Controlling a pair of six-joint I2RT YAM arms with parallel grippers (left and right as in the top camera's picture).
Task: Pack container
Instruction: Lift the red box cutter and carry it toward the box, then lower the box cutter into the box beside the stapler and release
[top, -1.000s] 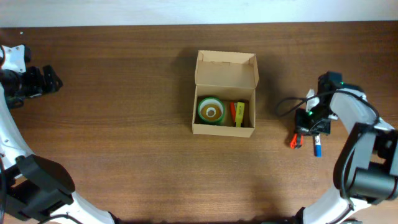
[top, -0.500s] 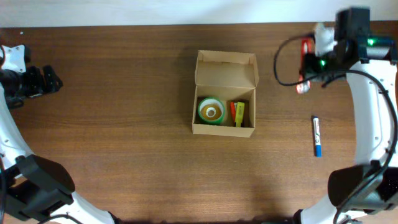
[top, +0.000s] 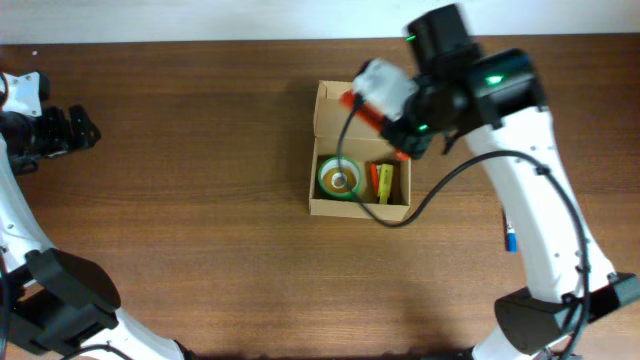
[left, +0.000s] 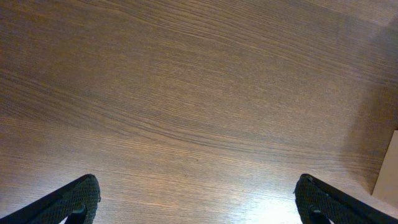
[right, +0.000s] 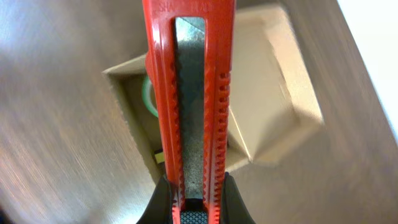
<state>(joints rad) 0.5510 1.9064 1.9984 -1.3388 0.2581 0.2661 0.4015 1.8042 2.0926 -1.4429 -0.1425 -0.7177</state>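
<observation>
The container (top: 362, 100) is a tan cardboard box at the table's middle, its flap lid open toward the back. Inside lie a green tape roll (top: 338, 178) and a yellow and orange item (top: 383, 183). My right gripper (top: 392, 135) is shut on a red box cutter (top: 360, 108) and holds it above the box. In the right wrist view the cutter (right: 189, 93) runs out from the jaws (right: 194, 199) over the open box (right: 280, 93) and the tape roll (right: 150, 99). My left gripper (top: 85, 130) is open and empty at the far left, over bare wood (left: 198, 202).
A blue marker (top: 511, 238) lies on the table at the right, partly under my right arm. The box's corner shows at the right edge of the left wrist view (left: 388, 171).
My right gripper took the red cutter from the table beside the blue marker, lifted it and carried it left over the box. The left arm has not moved.
</observation>
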